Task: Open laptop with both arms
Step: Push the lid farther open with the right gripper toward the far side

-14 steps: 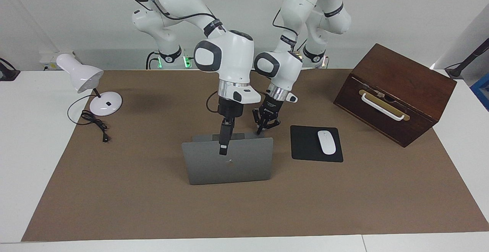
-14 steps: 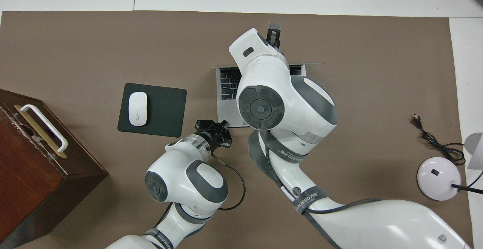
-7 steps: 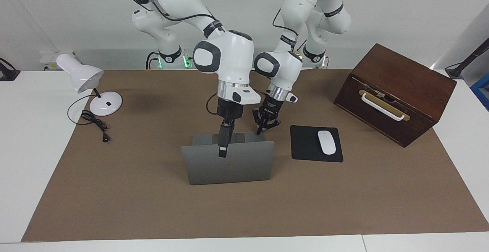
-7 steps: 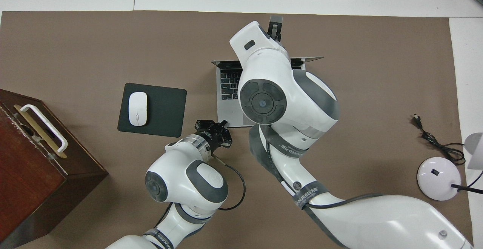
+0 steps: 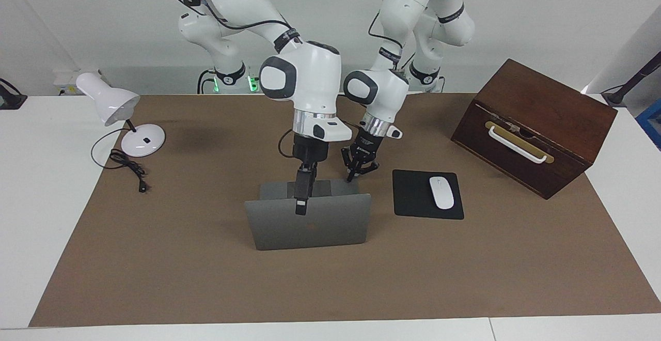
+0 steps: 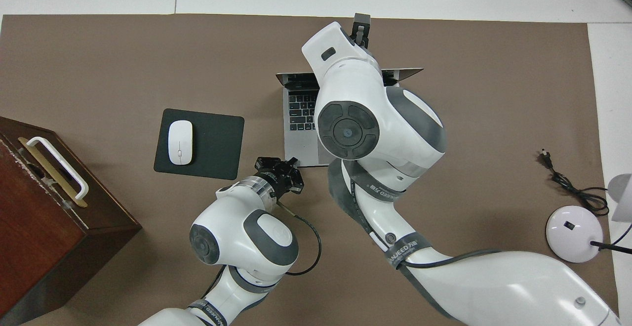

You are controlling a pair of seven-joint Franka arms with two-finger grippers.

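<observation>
The silver-grey laptop (image 5: 320, 225) stands open at mid table, its lid raised and its back toward the facing camera. Its keyboard shows in the overhead view (image 6: 298, 123). My right gripper (image 5: 301, 201) hangs over the middle of the lid's top edge. One finger lies on the lid's outer face and the other is hidden on the screen side. It also shows in the overhead view (image 6: 360, 23). My left gripper (image 5: 360, 171) is open, at the base's corner nearest the robots, toward the left arm's end, also seen from overhead (image 6: 279, 165).
A black mouse pad (image 5: 413, 196) with a white mouse (image 5: 441, 192) lies beside the laptop toward the left arm's end. A dark wooden box (image 5: 537, 124) stands past it. A white desk lamp (image 5: 111, 103) and its cable (image 5: 129, 168) sit at the right arm's end.
The lid has swung a little further open, away from the robots, with my right gripper moving along on its top edge. My left gripper has stayed at the base's corner.
</observation>
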